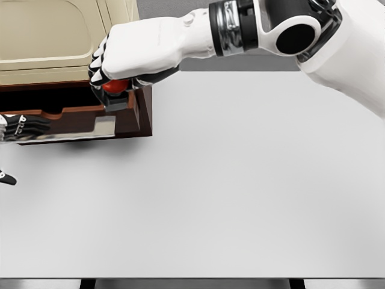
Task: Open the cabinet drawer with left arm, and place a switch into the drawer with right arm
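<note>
The beige cabinet stands at the upper left, its brown drawer pulled out over the white table. My right hand reaches in from the right and hovers over the drawer's right end. Its fingers are shut on the switch, a grey box with a red button that hangs just above the drawer's inside. My left hand shows at the left edge against the drawer front, with dark fingers curled there; its arm is mostly cut off.
The white table spreads across the view in front of and right of the drawer. Its front edge runs along the bottom of the picture.
</note>
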